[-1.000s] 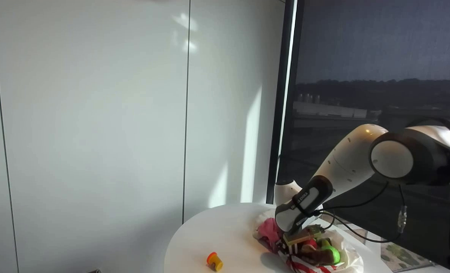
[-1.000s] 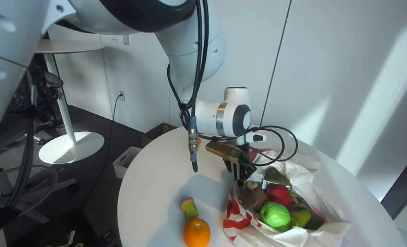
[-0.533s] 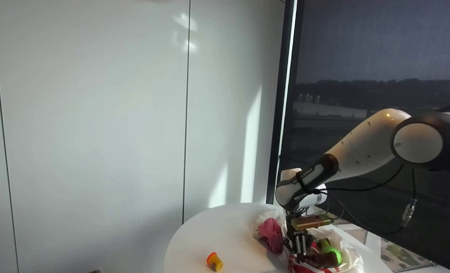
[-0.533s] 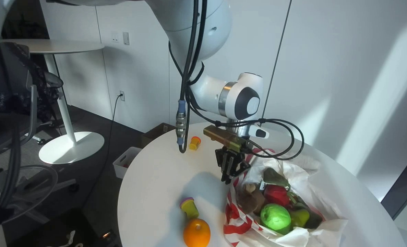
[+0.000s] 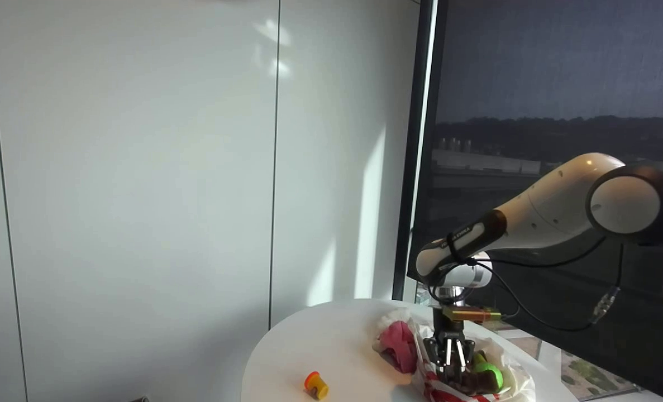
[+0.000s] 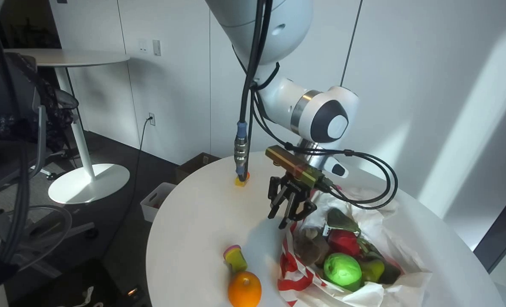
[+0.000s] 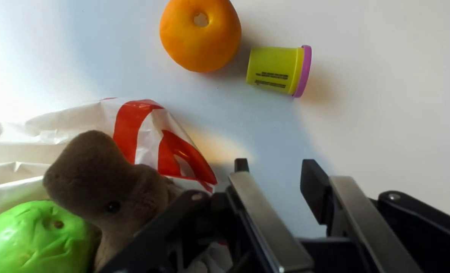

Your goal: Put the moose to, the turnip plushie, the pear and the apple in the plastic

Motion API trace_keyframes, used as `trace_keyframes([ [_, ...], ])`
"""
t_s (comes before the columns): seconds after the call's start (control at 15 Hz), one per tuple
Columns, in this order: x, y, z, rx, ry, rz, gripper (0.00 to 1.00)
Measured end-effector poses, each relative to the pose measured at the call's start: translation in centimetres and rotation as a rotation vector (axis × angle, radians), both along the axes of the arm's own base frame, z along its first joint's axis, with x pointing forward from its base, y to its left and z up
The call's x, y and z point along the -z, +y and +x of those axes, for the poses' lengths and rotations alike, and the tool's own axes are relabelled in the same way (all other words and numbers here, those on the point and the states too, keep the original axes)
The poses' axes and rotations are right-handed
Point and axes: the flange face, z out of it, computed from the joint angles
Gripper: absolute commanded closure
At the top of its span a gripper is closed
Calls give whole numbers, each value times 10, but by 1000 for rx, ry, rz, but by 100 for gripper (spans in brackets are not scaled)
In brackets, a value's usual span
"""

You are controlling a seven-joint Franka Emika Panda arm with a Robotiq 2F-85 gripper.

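My gripper (image 7: 276,167) is open with nothing between its fingers. In an exterior view the gripper (image 6: 277,219) is above the table at the bag's edge. The crinkled whitish plastic bag with red stripes (image 6: 295,273) lies open. Inside it are the brown moose toy (image 6: 310,246), a green apple (image 6: 342,269), and the yellow-green pear (image 6: 373,270). A red thing (image 6: 344,242) beside a dark green one may be the turnip plushie; I cannot tell. In the wrist view the moose (image 7: 107,185) and apple (image 7: 35,239) are left of the fingers, beside the striped bag edge (image 7: 134,125).
An orange (image 6: 244,290) and a yellow tub with a purple lid (image 6: 235,258) touch or nearly touch outside the bag. Another yellow tub with an orange lid (image 5: 316,385) is farther off. A pink crumpled piece (image 5: 398,343) lies at the bag's end. Cables hang from the arm.
My gripper has risen, straightened from its tilt, and its fingers have spread wider. The arm has lifted. The things in the bag have stayed nearly where they were.
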Motion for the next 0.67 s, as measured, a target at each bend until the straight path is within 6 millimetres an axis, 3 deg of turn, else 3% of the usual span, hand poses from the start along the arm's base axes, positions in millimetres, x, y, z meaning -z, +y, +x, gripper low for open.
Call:
trace_keyframes([
  [0.27, -6, 4, 7, 67, -95, -41, 0],
  [0.67, -32, 4, -7, 234, -264, -154, 0],
])
